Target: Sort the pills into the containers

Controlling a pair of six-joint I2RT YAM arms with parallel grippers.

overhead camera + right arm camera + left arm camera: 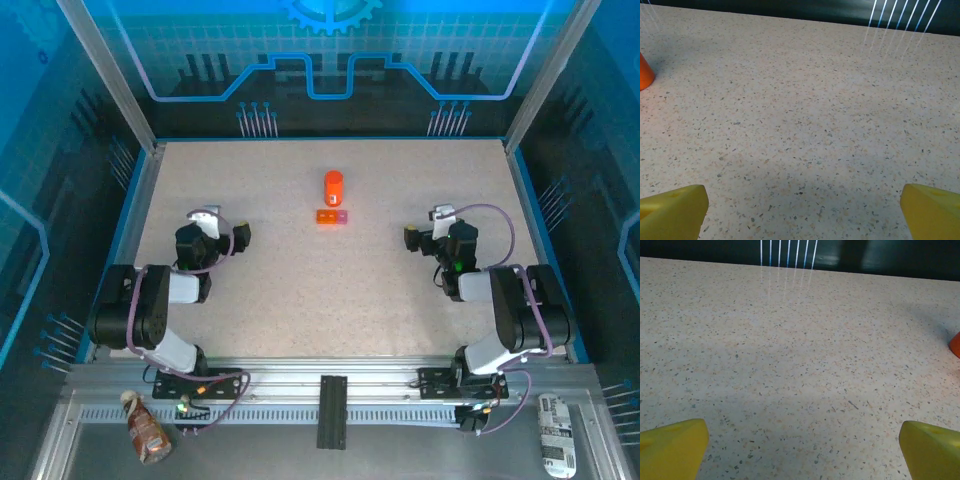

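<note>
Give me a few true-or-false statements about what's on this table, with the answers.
1. The bottle and the box sit close together. True.
2. The left tool grips the bottle. False: it is open and holds nothing.
3. The box is orange all over. False: one end is pink.
4. The right tool is open. True.
</note>
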